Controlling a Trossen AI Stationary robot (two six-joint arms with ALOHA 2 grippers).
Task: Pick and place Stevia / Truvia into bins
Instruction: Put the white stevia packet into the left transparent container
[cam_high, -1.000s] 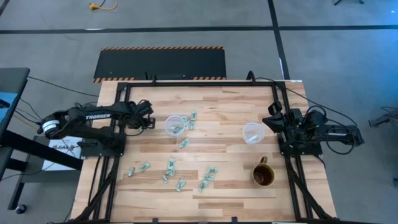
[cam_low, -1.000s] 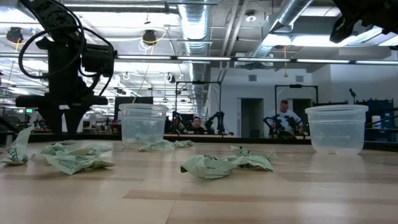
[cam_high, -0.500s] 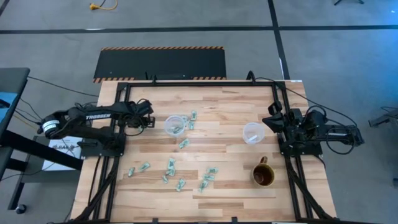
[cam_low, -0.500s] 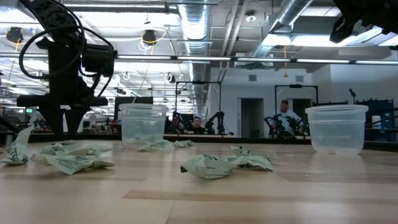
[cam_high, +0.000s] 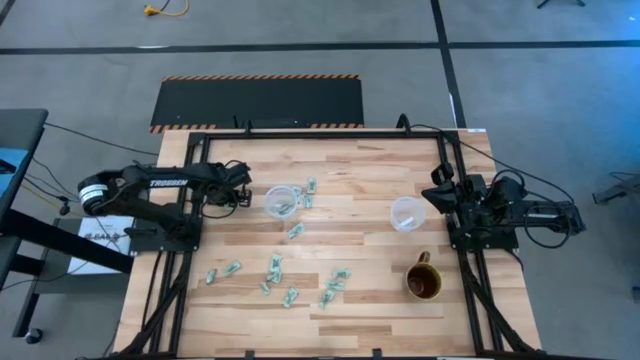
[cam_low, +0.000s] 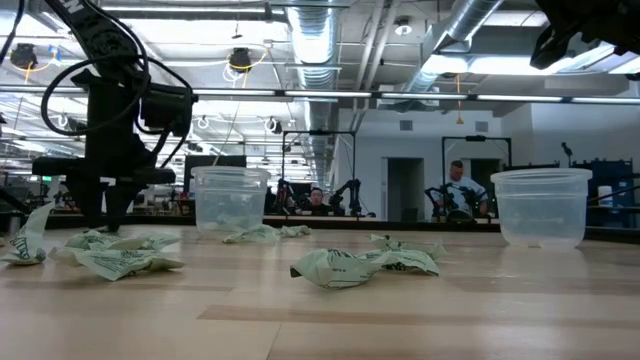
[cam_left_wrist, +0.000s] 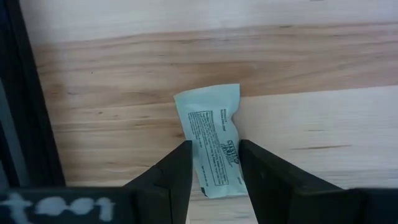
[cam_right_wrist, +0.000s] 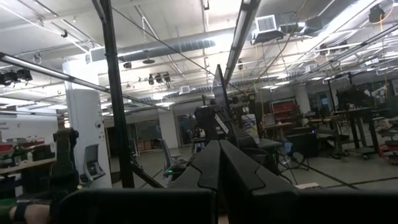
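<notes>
The left gripper sat low over the wooden table at its left edge, fingers parted narrowly with a green-and-white Stevia sachet lying flat between them on the wood; whether the pads actually touched it could not be told. Just past that gripper, toward the table middle, stood the left clear cup with a sachet or two inside, and more sachets lay against the cup's far side. Another sachet lay beyond the cup, nearer the front. A loose scatter of sachets was spread along the front part of the table, well apart from the left gripper, running from a pair at front left to a cluster near the middle. In the low view, crumpled sachets lay in front of both cups, with the left arm coming down beside the left cup. The right gripper waited at the table's right edge, its fingers pressed together and holding nothing, just beside the right clear cup. A brown mug stood in front of that cup, near the right gripper's side.
</notes>
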